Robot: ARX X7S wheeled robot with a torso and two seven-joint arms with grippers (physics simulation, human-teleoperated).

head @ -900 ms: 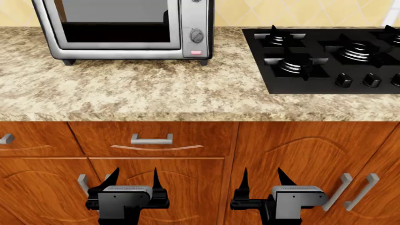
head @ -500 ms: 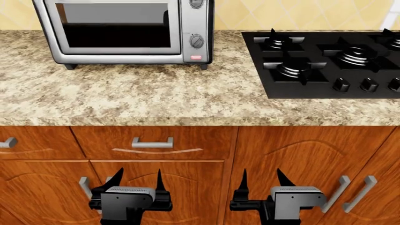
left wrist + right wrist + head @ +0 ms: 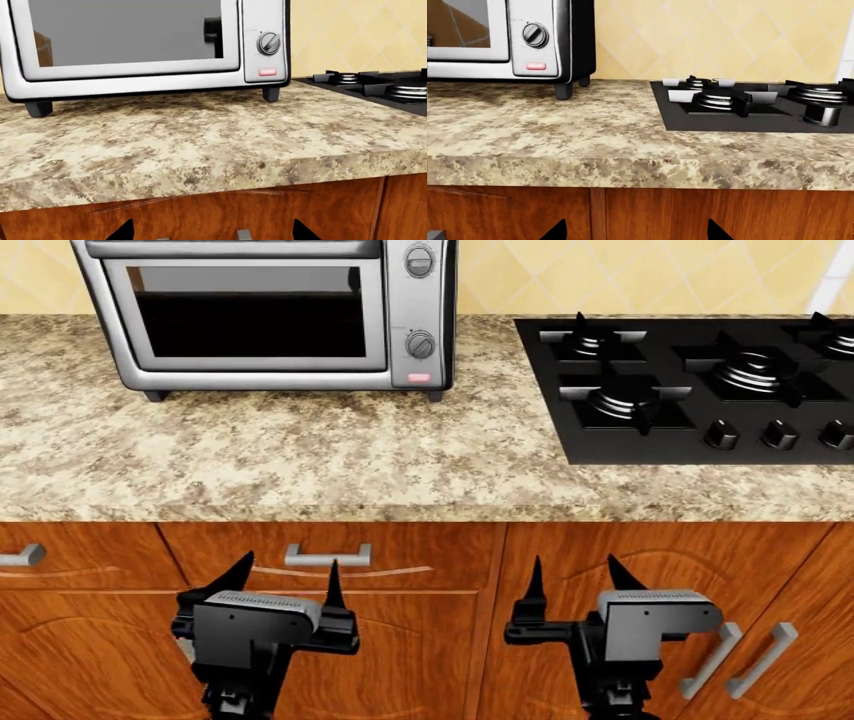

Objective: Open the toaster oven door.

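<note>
The stainless toaster oven (image 3: 414,310) stands at the back left of the granite counter, with two knobs and a pink-red button on its right panel. Its door (image 3: 247,315), with dark glass, is closed; the bar handle (image 3: 234,249) runs along its top edge. The oven also shows in the left wrist view (image 3: 263,30) and the right wrist view (image 3: 537,37). My left gripper (image 3: 290,585) and right gripper (image 3: 578,582) are both open and empty. They are below the counter's front edge, in front of the wooden cabinets. Only the fingertips show in the wrist views.
A black gas hob (image 3: 694,390) fills the counter's right side. The granite counter (image 3: 334,460) has a thick front edge. Below it are a drawer with a silver handle (image 3: 327,558) and cabinet doors with bar handles (image 3: 763,660).
The head view has shifted so the counter and oven sit lower in frame and the oven's handle now shows. Both grippers appear higher against the cabinets.
</note>
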